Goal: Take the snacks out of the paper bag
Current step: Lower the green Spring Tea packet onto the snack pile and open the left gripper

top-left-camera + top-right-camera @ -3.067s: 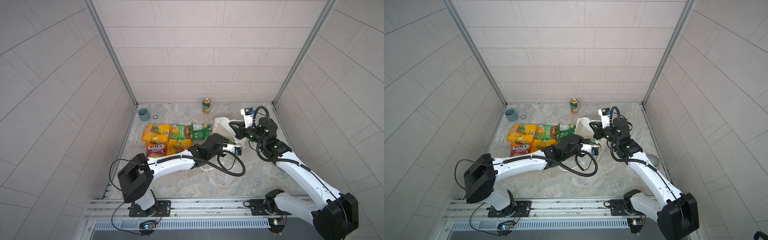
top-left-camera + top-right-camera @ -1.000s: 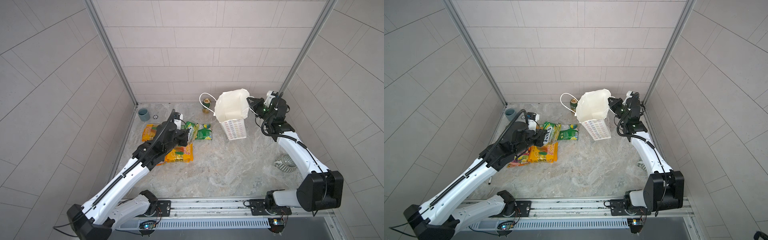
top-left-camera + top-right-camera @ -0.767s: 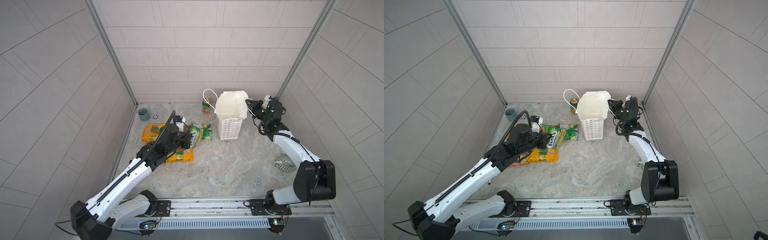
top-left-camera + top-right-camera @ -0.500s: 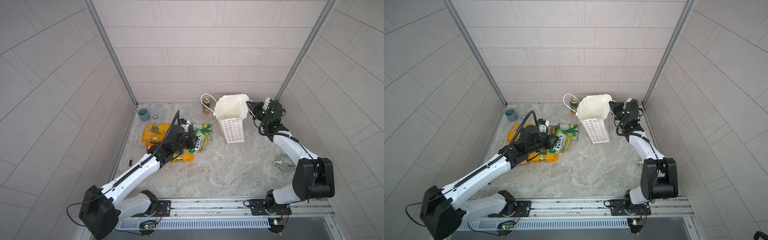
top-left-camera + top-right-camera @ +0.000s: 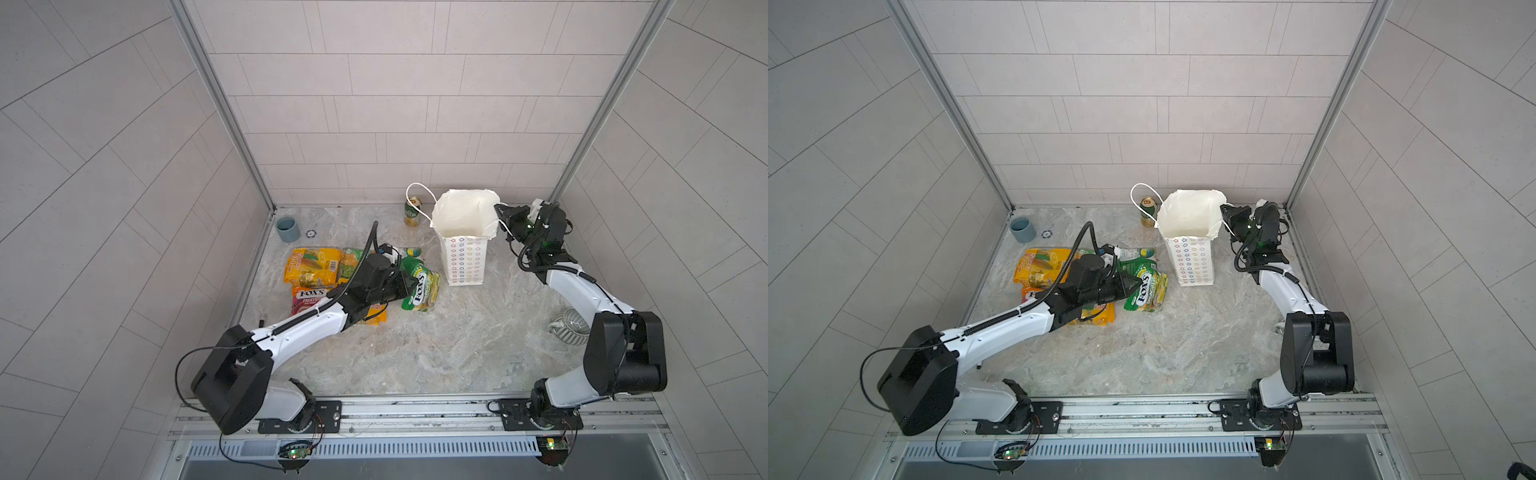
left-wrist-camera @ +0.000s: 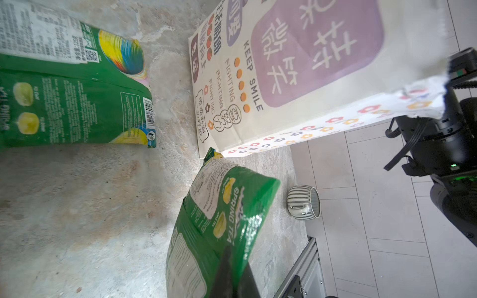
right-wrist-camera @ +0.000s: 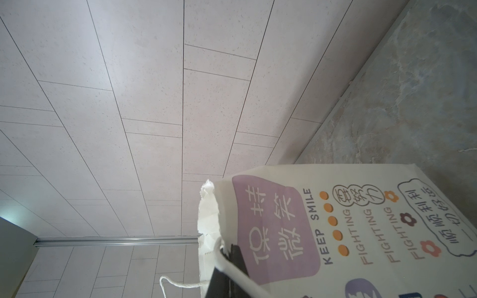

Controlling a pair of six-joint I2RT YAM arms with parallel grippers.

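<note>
The left hand (image 5: 409, 286), clamped on the green FOX'S packet (image 5: 423, 293), has carried it out of the paper bag (image 5: 465, 259), which now stands upright just beyond it. The right hand (image 5: 502, 212) stays pinched on the bag's rim. Nothing shows inside, so unpacking looks nearly done.

Both top views are looking steeply down over the whole table (image 5: 415, 357); both wrist views are closely sharing the paper bag (image 6: 296, 77).

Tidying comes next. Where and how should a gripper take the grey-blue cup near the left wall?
Grip the cup by its rim from above, one jaw inside: it stands upright, mouth open, and the wall beside it likely crowds a side approach.
</note>
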